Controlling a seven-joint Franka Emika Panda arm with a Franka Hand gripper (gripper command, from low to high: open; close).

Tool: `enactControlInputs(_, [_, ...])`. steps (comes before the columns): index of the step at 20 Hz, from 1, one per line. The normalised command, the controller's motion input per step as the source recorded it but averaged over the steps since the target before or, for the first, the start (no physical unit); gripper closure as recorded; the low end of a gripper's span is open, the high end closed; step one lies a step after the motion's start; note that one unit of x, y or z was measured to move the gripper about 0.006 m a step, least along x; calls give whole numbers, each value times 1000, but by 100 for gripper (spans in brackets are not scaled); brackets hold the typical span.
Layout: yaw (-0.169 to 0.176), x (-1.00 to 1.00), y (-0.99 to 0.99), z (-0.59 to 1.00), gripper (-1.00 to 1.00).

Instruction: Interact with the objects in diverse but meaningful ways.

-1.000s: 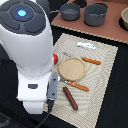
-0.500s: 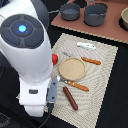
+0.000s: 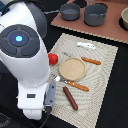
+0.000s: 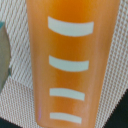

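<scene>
Empty tan plate (image 3: 72, 68) on mat; two grey pots (image 3: 95, 14) beyond.

Dark tabletop (image 3: 20, 15) all around — woven beige placemat (image 3: 102, 82) in the middle, brown board (image 3: 100, 30) at 12 o'clock.

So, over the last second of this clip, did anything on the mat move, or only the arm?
Only the arm shifted a little, toward the exterior view's lower edge. Nothing was visibly taken hold of or let go. The tomato, plate, sausage stick, white fish piece and the pots stayed put. The pincer is partly visible in the exterior view; the wrist view shows mostly a close orange surface.
</scene>
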Motion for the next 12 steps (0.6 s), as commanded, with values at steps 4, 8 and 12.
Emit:
enactControlInputs(4, [3,-343,95,1000,-100])
enactControlInputs(8, [23,-166,21,1000,-100])
enactControlInputs(12, [17,-29,249,1000,-100])
